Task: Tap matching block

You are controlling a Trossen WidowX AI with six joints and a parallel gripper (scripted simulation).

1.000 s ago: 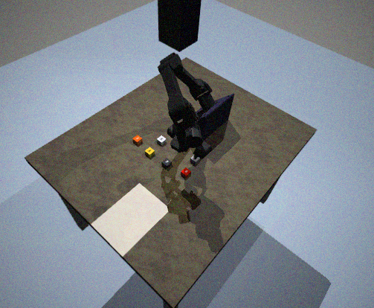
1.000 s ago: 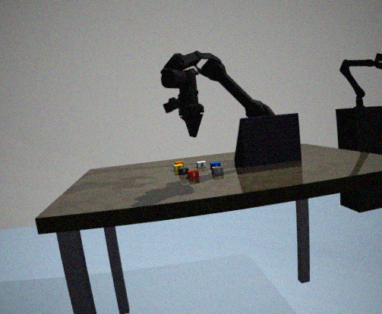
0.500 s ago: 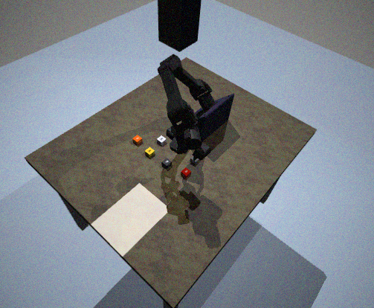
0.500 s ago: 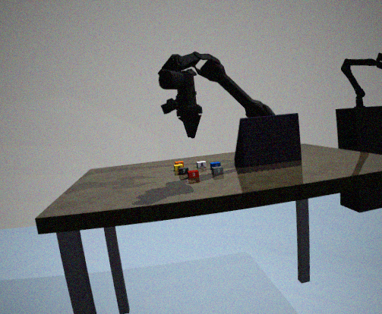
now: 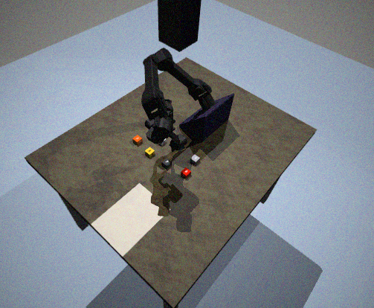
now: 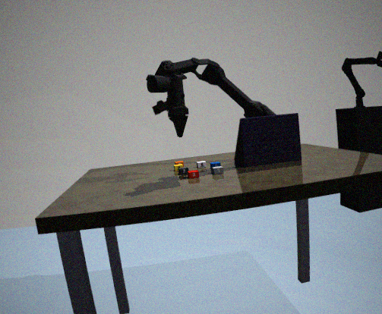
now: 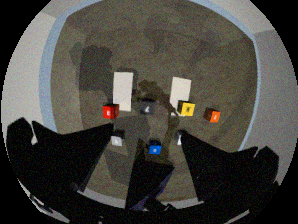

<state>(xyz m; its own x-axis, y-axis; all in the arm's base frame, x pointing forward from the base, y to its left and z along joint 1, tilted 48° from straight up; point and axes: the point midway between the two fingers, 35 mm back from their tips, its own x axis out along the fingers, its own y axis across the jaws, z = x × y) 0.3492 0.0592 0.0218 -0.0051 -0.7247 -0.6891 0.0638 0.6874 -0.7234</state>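
Note:
My gripper [image 6: 180,136] [image 7: 147,132] is open and empty, pointing down high above the blocks. A black block [image 5: 166,164] [image 6: 184,171] [image 7: 148,107] lies ahead of the fingertips in the wrist view. A red block [image 5: 186,172] [image 6: 193,174] [image 7: 110,112] and grey block [image 5: 195,160] [image 6: 217,170] [image 7: 116,141] are on its left there. A yellow block [image 5: 149,152] [image 6: 178,167] [image 7: 187,109] and orange block [image 5: 137,140] [image 7: 214,116] are right. A white block [image 6: 201,164] [image 7: 180,139] is partly behind a finger. A blue block [image 6: 215,164] [image 7: 155,149] is hidden in the top view. Digits are too blurred to read surely.
The arm's dark base block [image 5: 208,120] [image 6: 269,140] stands on the table [image 5: 93,141] [image 6: 114,189], behind the blocks. A pale rectangle [image 5: 124,219] shows near the table edge. A second arm on a black pedestal [image 6: 361,130] stands beyond the table.

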